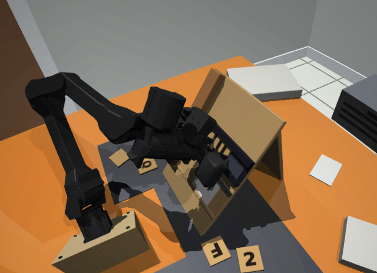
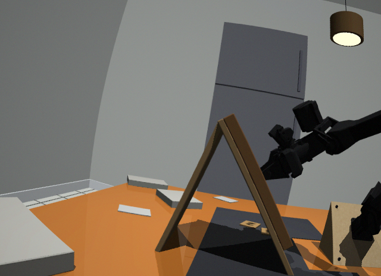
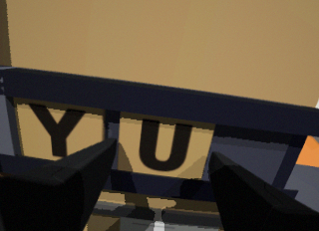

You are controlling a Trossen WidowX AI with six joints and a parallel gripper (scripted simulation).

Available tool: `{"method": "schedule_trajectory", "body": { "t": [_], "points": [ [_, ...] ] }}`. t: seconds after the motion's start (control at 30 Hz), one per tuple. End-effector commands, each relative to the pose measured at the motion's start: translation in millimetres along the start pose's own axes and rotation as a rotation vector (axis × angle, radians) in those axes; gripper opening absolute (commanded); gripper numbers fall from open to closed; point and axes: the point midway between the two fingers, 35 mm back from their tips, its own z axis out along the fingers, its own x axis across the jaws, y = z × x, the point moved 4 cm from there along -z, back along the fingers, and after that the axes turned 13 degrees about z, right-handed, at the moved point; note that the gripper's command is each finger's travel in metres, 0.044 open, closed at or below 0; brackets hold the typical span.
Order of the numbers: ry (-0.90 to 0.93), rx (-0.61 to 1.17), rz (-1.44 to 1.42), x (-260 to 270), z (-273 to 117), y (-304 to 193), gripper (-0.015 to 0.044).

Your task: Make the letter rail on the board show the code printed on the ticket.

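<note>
The tan board [image 1: 243,112] [image 3: 159,37] leans as an A-frame with a dark letter rail [image 1: 243,156] [image 3: 159,92]. In the wrist view, a Y tile [image 3: 60,126] and a U tile [image 3: 164,146] sit upright in the rail, Y left, with a narrow gap between; the rail right of U is empty. My gripper [image 3: 163,151] [image 2: 264,172] is open around the U tile, one fingertip close to each side edge. A Q tile [image 1: 149,169], a blank-looking tile [image 1: 119,157], an F tile [image 1: 215,250] and a 2 tile [image 1: 249,258] lie on the mat. The ticket's print is unreadable.
White slabs [image 1: 261,80] [image 1: 362,244] and a white card [image 1: 326,169] lie on the orange counter [image 1: 304,136] behind and right of the board. The arm's wooden base block [image 1: 106,246] stands at the front left. The dark mat [image 1: 283,249] extends under the board.
</note>
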Motion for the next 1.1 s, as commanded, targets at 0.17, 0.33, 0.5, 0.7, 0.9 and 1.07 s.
{"method": "schedule_trajectory", "body": {
  "t": [0.17, 0.33, 0.5, 0.7, 0.9, 1.07],
  "points": [
    [0.0, -0.008, -0.007, 0.6, -12.2, 2.4, 0.0295],
    [-0.001, -0.008, -0.007, -0.8, -14.3, 1.0, 0.0295],
    [-0.001, -0.008, -0.007, -1.3, -17.5, 0.6, 0.0295],
    [-0.001, -0.008, -0.007, -2.0, -21.4, -0.1, 0.0295],
    [-0.001, -0.008, -0.007, -2.5, -25.2, -0.7, 0.0295],
    [-0.001, -0.008, -0.007, -2.8, -28.4, -1.2, 0.0295]
  ]
}}
